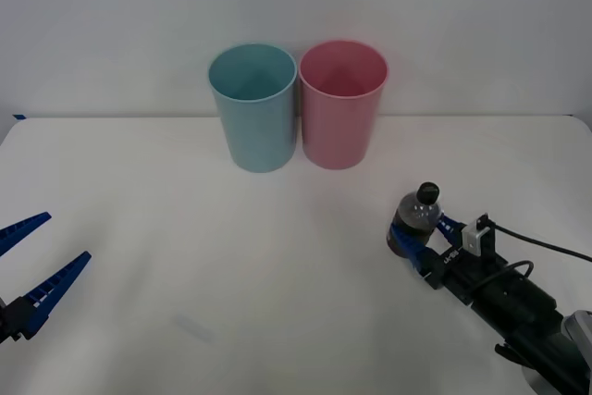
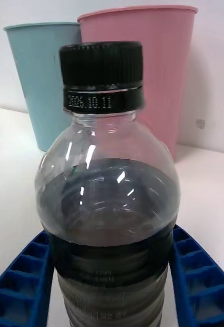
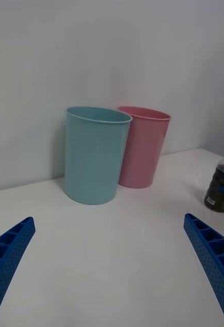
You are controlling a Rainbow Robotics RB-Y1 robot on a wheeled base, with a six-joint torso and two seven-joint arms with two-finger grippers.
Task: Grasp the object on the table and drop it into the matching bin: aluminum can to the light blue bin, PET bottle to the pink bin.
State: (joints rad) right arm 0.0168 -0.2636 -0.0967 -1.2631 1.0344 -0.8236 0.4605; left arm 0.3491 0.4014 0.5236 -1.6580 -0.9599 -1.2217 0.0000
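Observation:
The PET bottle, small and clear with dark liquid and a black cap, stands upright on the white table at the right, in front of the bins. My right gripper is shut on its lower body, and in the right wrist view a blue finger presses each side of the bottle. The pink bin and the light blue bin stand side by side at the back centre. At the table's near left edge my left gripper hangs open and holds nothing.
The two bins touch each other close to the white back wall. A black cable runs off my right wrist toward the right edge. Open tabletop lies between the bottle and the bins.

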